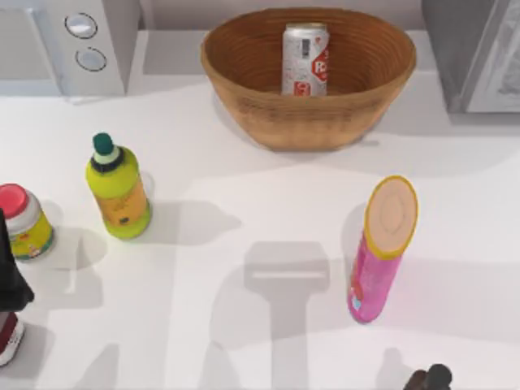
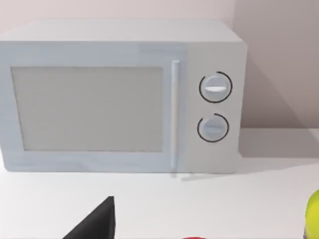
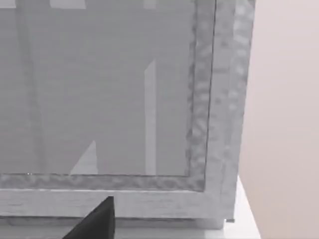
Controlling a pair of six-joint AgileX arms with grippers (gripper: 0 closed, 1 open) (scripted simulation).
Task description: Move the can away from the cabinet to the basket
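Observation:
The silver can (image 1: 305, 59) with its red-and-white label stands upright inside the brown wicker basket (image 1: 244, 89) at the back middle of the table. The grey cabinet (image 1: 475, 57) stands to the basket's right at the back; its glass-fronted door (image 3: 119, 99) faces the right wrist camera. My left arm (image 1: 10, 280) sits at the table's left edge, far from the basket. My right arm (image 1: 431, 379) is out of the top view, off to the right. A dark finger (image 2: 97, 224) of the left gripper and one (image 3: 97, 221) of the right gripper each reach into their wrist views.
A white microwave (image 1: 73, 41) stands at the back left. On the left are a yellow-green bottle (image 1: 119, 188) and a red-lidded yellow jar (image 1: 23, 221). A tall pink tube with a yellow rim (image 1: 382, 248) stands right of centre, in front of the basket.

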